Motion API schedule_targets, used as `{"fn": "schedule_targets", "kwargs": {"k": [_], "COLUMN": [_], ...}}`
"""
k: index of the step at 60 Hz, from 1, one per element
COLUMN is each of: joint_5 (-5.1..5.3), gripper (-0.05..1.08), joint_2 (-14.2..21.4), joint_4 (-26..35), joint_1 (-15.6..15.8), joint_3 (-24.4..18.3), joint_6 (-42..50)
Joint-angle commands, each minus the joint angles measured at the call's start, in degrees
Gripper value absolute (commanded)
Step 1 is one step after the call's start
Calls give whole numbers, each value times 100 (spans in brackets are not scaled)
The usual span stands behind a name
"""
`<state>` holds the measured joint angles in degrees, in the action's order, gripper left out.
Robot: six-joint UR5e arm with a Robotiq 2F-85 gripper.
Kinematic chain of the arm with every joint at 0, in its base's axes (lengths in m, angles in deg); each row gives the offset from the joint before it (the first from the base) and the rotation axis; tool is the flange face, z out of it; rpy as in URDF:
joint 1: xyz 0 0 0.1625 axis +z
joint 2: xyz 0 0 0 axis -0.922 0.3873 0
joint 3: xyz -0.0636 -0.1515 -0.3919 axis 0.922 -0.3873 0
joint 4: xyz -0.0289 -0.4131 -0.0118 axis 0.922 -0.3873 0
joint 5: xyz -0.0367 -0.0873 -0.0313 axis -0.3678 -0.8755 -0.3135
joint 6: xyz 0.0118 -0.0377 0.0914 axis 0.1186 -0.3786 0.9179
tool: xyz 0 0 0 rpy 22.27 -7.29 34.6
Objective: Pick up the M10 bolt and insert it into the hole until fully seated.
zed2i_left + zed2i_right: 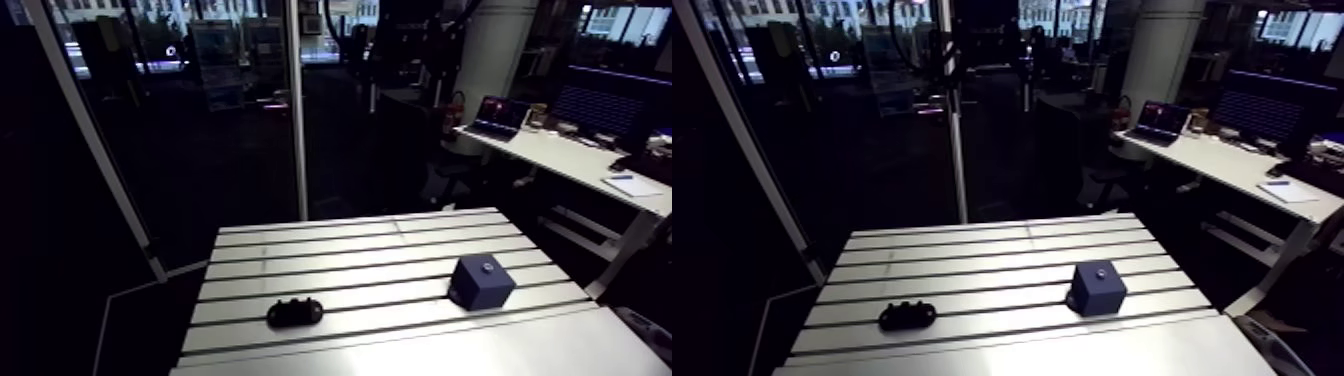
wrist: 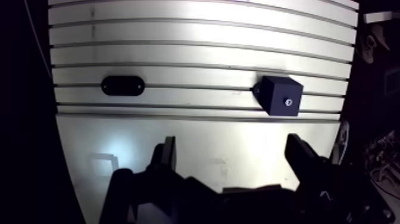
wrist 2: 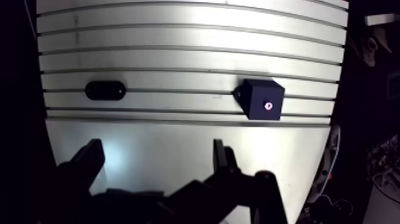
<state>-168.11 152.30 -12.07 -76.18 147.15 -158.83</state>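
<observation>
The table (image 2: 196,36) is bright aluminium. Most of it is cut by long parallel grooves, and the strip nearest the gripper (image 2: 232,149) is a plain smooth plate (image 2: 238,134). A soft patch of glare (image 2: 110,149) sits on that plate at about nine o'clock from the gripper. Past the table's edges the surroundings are dark.

In the wrist view the claw is spread wide, its two dark fingers (image 2: 168,152) well apart, with only bare plate between them.

A dark blue block (image 2: 278,95) stands on the grooved part at about one o'clock from the gripper, set roughly square with the grooves. Its top face carries a small bright round spot (image 2: 288,102); I cannot tell whether this is the hole or a bolt head.

A black oval piece (image 2: 122,85) lies flat across a groove at about ten o'clock, well apart from the block. It is too dark to show whether the bolt rests in it.
</observation>
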Motion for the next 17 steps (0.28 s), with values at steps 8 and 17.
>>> {"fn": "schedule_targets", "kwargs": {"k": [8, 17], "joint_5": [-1, -1], "gripper": [1, 1], "joint_2": [-10, -67], "joint_4": [-12, -21], "joint_1": [17, 25], "joint_3": [-10, -1], "joint_6": [13, 65]}}
